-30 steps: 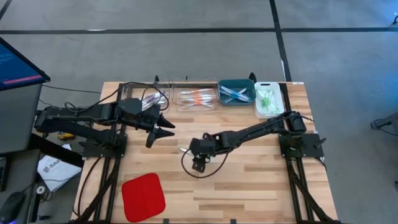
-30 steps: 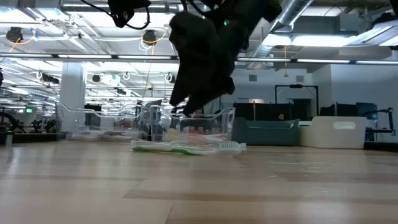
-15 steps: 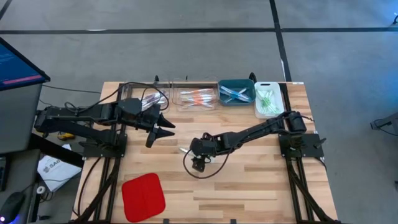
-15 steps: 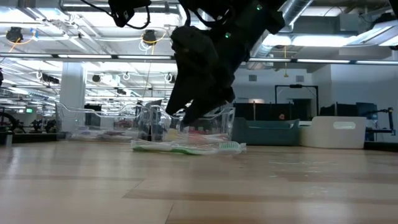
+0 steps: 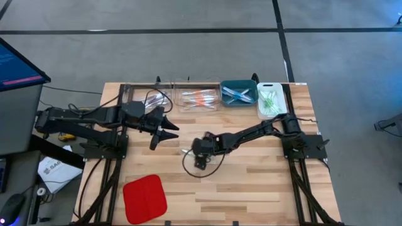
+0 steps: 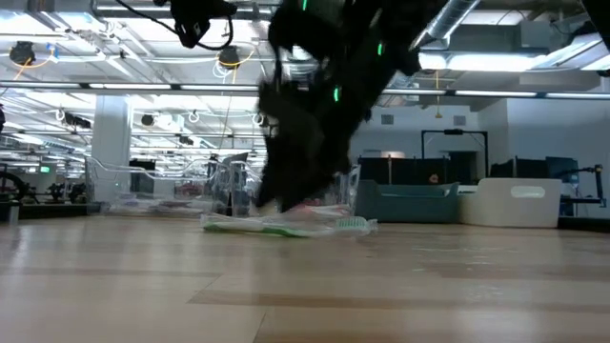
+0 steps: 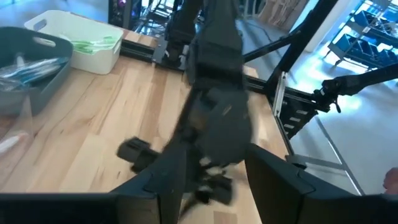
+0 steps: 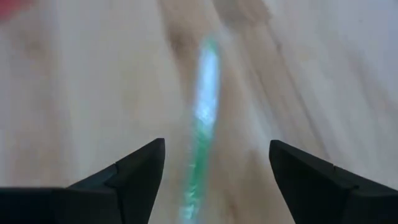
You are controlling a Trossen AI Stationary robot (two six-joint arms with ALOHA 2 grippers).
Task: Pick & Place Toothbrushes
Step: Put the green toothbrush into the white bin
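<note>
A green-and-clear toothbrush [image 6: 286,227] lies flat on the wooden table near its middle; it also shows in the high view [image 5: 186,151] and, blurred, in the right wrist view [image 8: 203,124]. My right gripper [image 5: 199,163] points down over it, open. Its two fingers stand on either side of the toothbrush in the right wrist view [image 8: 217,144] and are apart from it. My left gripper [image 5: 166,130] is open and empty above the table, left of the toothbrush; it also shows in the left wrist view [image 7: 217,163].
Along the far edge stand two clear bins [image 5: 200,99], a teal bin [image 5: 239,92] with blue toothbrushes and a white bin [image 5: 271,100] with green ones. A flat red pad [image 5: 144,198] lies near the front left. A black cable loops under my right gripper.
My right gripper has come down toward the green toothbrush, staying open. The toothbrush has stayed where it lay.
</note>
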